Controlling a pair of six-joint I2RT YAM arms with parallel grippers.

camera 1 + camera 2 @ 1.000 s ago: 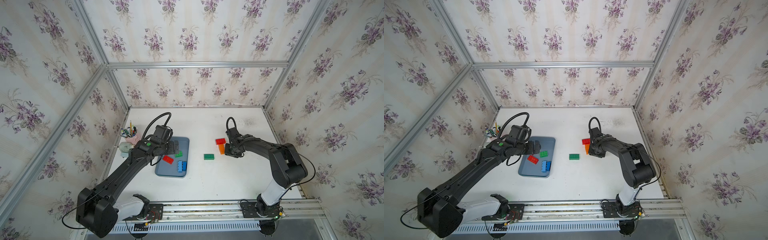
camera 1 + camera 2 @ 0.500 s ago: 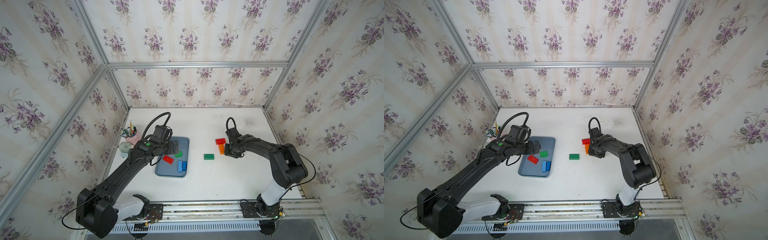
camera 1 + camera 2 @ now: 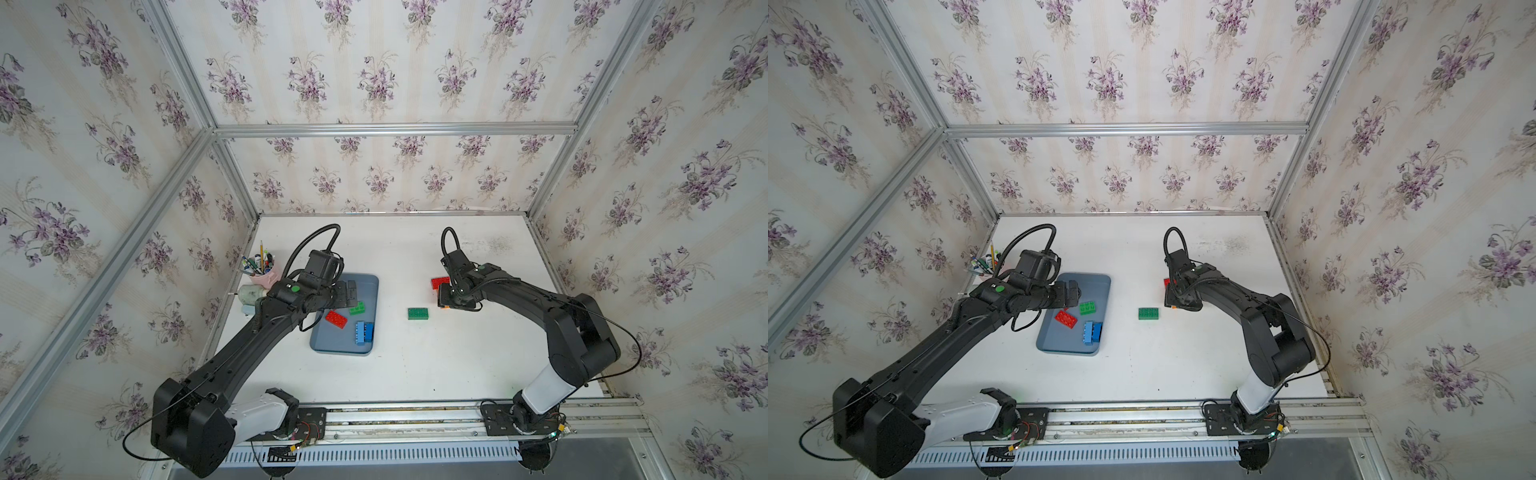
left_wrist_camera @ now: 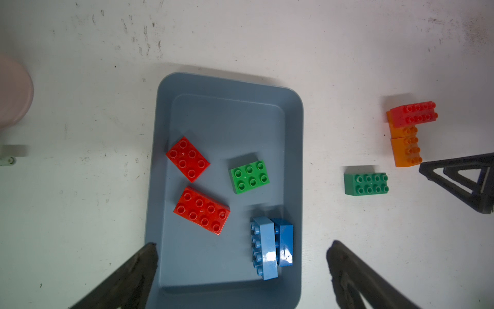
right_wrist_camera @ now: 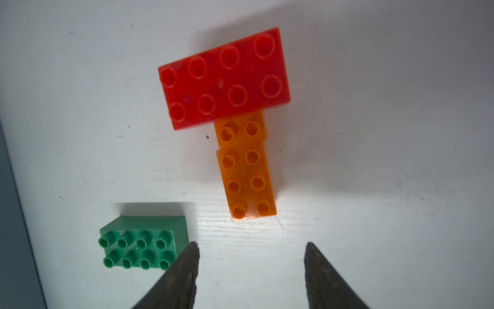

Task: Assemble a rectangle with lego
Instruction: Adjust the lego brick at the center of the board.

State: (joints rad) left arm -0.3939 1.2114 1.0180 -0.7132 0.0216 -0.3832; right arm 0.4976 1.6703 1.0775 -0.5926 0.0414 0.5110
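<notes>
Gaping left hand [image 4: 243, 246] and right hand [image 5: 251, 244], both empty, near glossy studded lego bricks [image 5: 224, 77].

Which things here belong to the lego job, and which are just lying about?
Job: stacked red brick, orange bricks, dark green brick, short red brick, loose long red brick, light green brick, blue bricks.
Lying about: tray, pen cup.

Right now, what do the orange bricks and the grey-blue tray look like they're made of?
Orange bricks: probably hard moulded plastic, glossy and slightly translucent; crisp studs, edges glowing under the light.
Grey-blue tray: likely plastic too, satin finish; one smooth piece, rounded corners, soft reflections; coated metal can't be excluded.
</notes>
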